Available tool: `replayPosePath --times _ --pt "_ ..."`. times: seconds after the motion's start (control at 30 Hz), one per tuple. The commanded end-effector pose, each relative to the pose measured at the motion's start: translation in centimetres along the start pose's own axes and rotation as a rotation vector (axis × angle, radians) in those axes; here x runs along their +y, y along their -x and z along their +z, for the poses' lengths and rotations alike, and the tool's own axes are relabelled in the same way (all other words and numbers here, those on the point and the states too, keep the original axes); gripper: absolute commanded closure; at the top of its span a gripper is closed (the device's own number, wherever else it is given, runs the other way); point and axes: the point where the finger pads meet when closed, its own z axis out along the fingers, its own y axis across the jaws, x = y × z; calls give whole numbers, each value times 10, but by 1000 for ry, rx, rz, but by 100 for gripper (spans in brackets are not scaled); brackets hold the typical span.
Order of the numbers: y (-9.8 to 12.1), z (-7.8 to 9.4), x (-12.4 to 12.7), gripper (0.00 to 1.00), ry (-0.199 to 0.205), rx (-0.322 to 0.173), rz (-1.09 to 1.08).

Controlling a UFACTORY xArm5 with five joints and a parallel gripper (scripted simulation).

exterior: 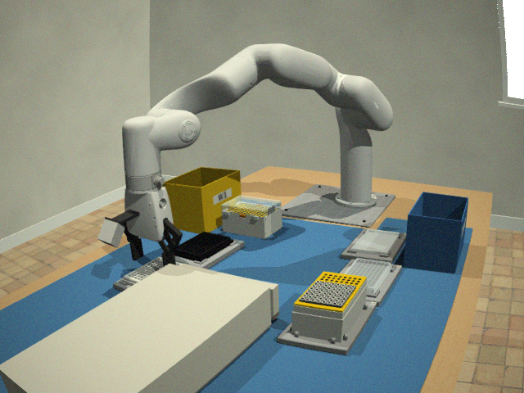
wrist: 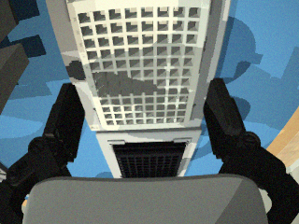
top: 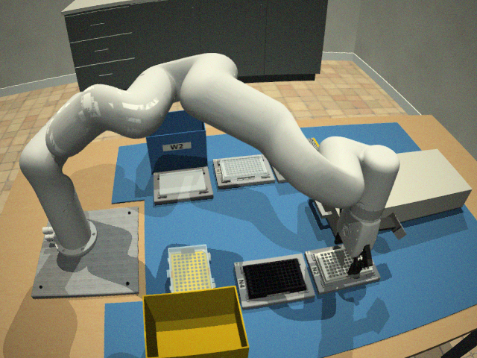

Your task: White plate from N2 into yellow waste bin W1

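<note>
pincer: wide open, nothing held, straddling the white plate
plate: sitting in its nest, near right edge of the surface
step: lining up the grab; next up probably drop lower, then squeeze
in the way: black plate right beside; cooler just behind
target: yellow bin, well off to the side

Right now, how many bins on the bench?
2. Yellow bin W1 sits at the bench's near edge in the top view, beside the tip box. Blue bin W2 sits at the far side, behind a nest. None appear hidden.
</note>
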Motion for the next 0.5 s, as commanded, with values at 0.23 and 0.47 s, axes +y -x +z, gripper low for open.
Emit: replayPosePath --times 0.23,0.47 --pt "-1 2 0 0 1 4 0" --pt "-1 5 0 0 1 4 0"
